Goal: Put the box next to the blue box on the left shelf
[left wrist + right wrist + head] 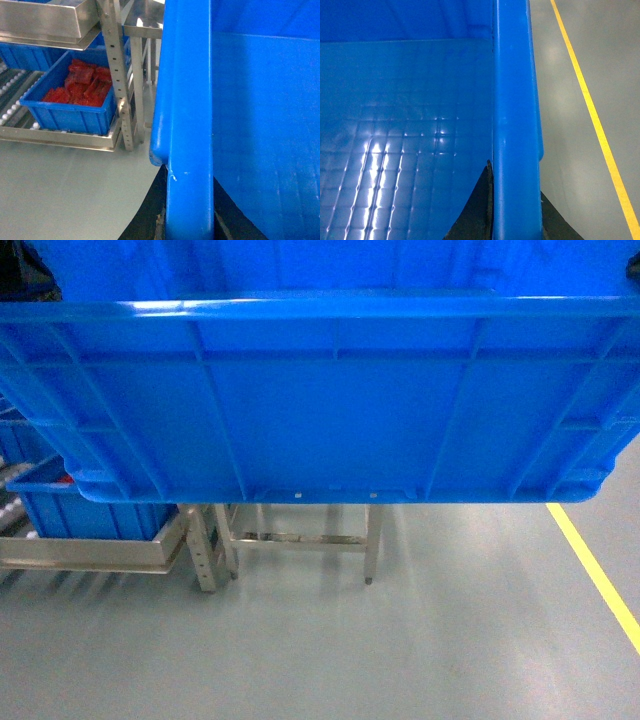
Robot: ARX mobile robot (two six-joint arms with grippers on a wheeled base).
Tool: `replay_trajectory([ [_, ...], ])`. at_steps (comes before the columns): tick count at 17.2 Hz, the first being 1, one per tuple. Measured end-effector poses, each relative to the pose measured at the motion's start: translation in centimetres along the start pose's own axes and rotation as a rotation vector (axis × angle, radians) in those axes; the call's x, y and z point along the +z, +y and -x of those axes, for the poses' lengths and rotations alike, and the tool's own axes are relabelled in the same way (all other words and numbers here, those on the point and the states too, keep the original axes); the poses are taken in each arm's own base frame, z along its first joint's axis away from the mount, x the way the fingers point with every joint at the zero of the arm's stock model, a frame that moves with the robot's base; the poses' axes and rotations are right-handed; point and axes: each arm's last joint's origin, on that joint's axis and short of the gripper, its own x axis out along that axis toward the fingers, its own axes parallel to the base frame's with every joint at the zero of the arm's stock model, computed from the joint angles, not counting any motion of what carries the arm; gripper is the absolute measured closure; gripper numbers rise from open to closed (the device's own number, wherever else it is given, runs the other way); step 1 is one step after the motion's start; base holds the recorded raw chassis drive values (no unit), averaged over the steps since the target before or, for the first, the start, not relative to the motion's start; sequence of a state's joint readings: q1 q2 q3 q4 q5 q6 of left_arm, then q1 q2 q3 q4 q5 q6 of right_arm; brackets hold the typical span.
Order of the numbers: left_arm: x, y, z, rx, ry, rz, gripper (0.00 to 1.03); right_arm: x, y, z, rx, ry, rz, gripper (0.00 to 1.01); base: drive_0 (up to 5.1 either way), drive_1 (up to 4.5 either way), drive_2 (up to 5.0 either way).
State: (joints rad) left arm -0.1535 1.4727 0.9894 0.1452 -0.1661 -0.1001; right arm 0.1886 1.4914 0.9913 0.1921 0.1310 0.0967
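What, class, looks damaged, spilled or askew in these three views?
Nothing stands out. The box hangs level, each hand gripping a side rim: left hand, right hand. The red contents stay inside the smaller blue box on the left shelf.

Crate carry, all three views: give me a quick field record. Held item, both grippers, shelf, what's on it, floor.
held item: large blue crate, open top, empty inside
left gripper: shut on the crate's left rim
right gripper: shut on the crate's right rim
shelf: steel roller rack, ahead and to the left
on shelf: small blue box holding red parts
floor: grey, yellow line on the right
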Motion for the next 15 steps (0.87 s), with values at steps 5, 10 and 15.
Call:
replay_trajectory([
  [5,-0.02,-0.02,-0.08,-0.003,-0.002,0.002,0.95,0.01,0.0,-0.01,0.0,-0.002,0.0,0.93,-1.9,0.96,1.0],
  [10,0.02,-0.07,-0.03,-0.003,-0.004,0.001,0.95,0.03,-0.01,0.03,-0.002,-0.002,0.0,0.93,-4.6,2.78,2.8],
  [15,0.01,-0.07,-0.03,-0.003,-0.003,0.001,0.95,0.04,-0.01,0.03,-0.002,-0.003,0.0,0.93,-5.0,2.4,2.4],
])
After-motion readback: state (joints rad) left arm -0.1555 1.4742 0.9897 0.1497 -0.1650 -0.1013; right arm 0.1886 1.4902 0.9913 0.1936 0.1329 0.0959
